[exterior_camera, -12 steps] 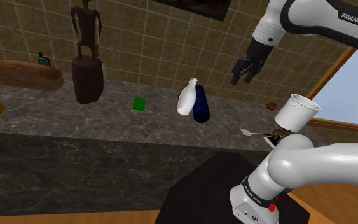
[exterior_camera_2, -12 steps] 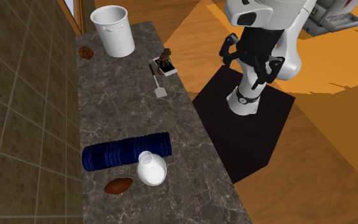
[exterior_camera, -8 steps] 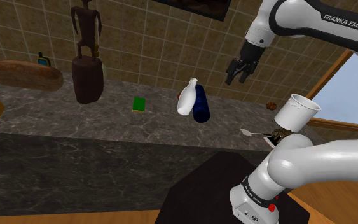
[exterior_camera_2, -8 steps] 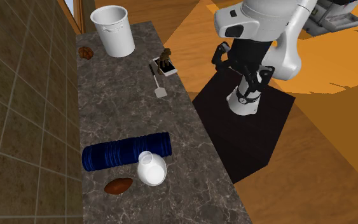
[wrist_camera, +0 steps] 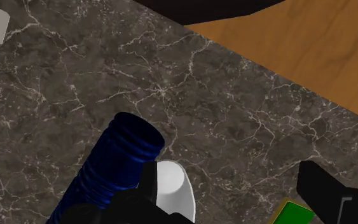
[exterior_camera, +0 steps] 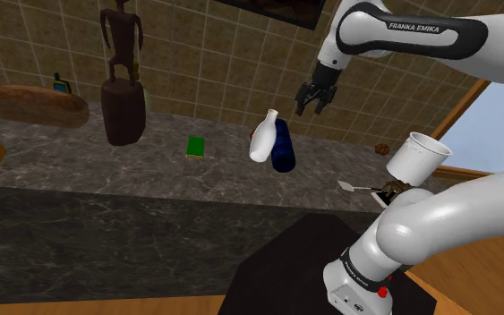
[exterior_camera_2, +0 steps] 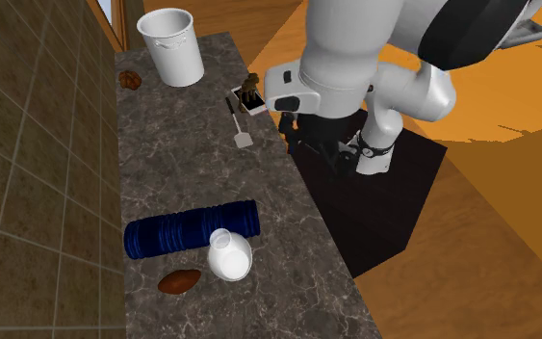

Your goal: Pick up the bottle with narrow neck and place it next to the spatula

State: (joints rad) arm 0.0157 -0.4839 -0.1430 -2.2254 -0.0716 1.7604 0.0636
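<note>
White narrow-necked bottle (exterior_camera: 260,143) beside ribbed blue cylinder (exterior_camera: 283,148), perhaps touching

- Dark marbled counter (exterior_camera: 151,174) against tiled wall (exterior_camera: 205,72).
- White narrow-necked bottle (exterior_camera: 262,137) upright, just beside 1 blue ribbed cylinder (exterior_camera: 282,148) lying flat.
- Green block (exterior_camera: 196,147), spatula (exterior_camera_2: 241,123), white pot (exterior_camera: 416,157), dark statue (exterior_camera: 122,80).

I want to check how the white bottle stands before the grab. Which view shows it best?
The shoulder view: the bottle shows whole, side-on, neck up, beside the blue roll. The second exterior view looks down on its mouth and body; the wrist view cuts most of it off.
</note>
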